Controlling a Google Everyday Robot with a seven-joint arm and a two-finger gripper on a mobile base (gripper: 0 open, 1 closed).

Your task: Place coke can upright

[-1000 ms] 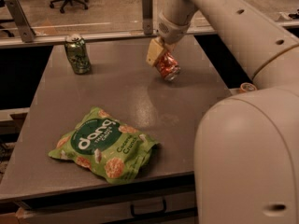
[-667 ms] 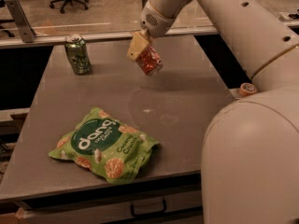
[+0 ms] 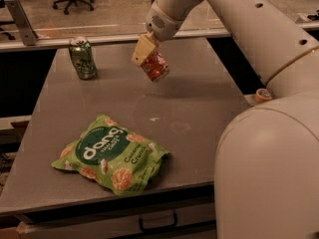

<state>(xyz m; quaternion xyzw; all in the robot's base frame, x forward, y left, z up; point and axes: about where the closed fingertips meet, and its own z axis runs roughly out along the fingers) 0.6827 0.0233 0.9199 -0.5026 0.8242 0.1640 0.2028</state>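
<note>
The coke can (image 3: 156,66) is a small red can with white lettering, held tilted in the air above the far middle of the grey table (image 3: 199,108). My gripper (image 3: 147,55) is shut on the coke can, its tan fingers (image 3: 142,50) clamped on the can's upper left side. The white arm reaches down to it from the upper right. The can does not touch the table.
A green drink can (image 3: 82,58) stands upright at the table's far left. A green "dang" snack bag (image 3: 110,155) lies flat near the front left edge. My white upper arm fills the right foreground. An office chair stands on the floor behind.
My gripper has carried the coke can to the left and slightly up over the table, away from the right side. The green can and the snack bag have not moved.
</note>
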